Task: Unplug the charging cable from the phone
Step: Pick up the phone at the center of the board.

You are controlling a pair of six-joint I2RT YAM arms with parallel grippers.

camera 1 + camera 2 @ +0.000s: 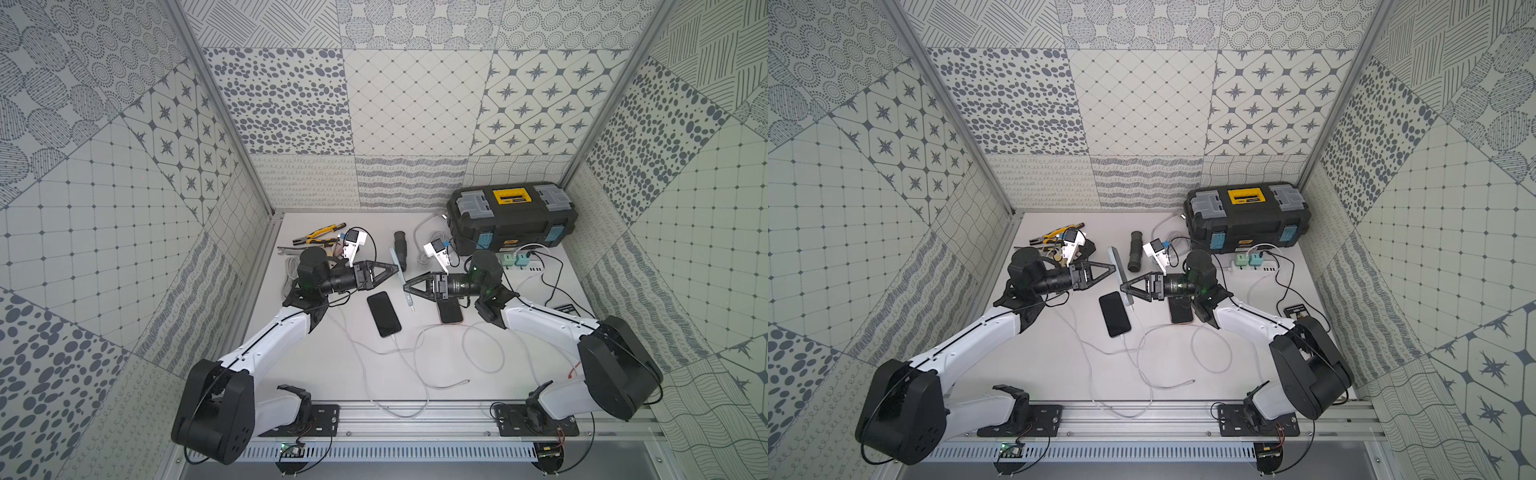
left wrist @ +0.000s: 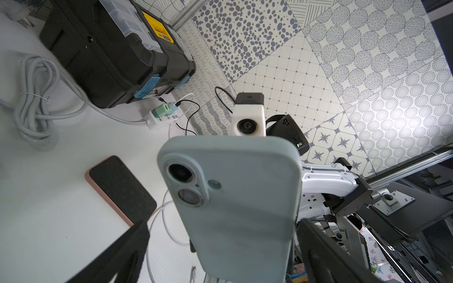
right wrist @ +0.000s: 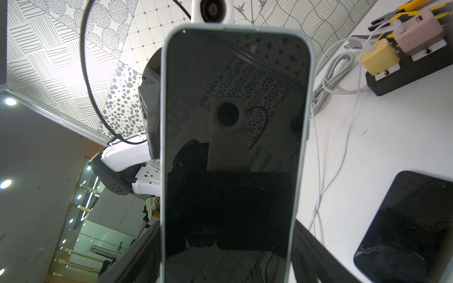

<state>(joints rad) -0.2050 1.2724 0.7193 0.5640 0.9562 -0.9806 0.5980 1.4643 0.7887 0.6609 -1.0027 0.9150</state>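
Observation:
A phone point(image 1: 400, 266) in a pale grey-green case is held edge-up in the air between the two arms. My right gripper point(image 1: 406, 286) is shut on it, and its fingers point(image 3: 147, 245) press the phone's point(image 3: 232, 147) two long sides, screen towards that camera. My left gripper point(image 1: 395, 266) faces the phone's back point(image 2: 245, 196), open, with its fingers point(image 2: 127, 252) standing clear of the case. The white plug point(image 1: 412, 308) of the charging cable sits just past the phone's lower end. In the left wrist view the plug point(image 2: 193, 269) is out of sight.
A black phone point(image 1: 384, 313) lies on the table with a white cable in it. A pink-cased phone point(image 1: 451, 311) lies under my right arm. A black toolbox point(image 1: 513, 220), power strip point(image 1: 523, 264), pliers point(image 1: 318, 235) and black ribbed handle point(image 1: 401, 245) stand behind. Loose cables point(image 1: 419, 374) loop in front.

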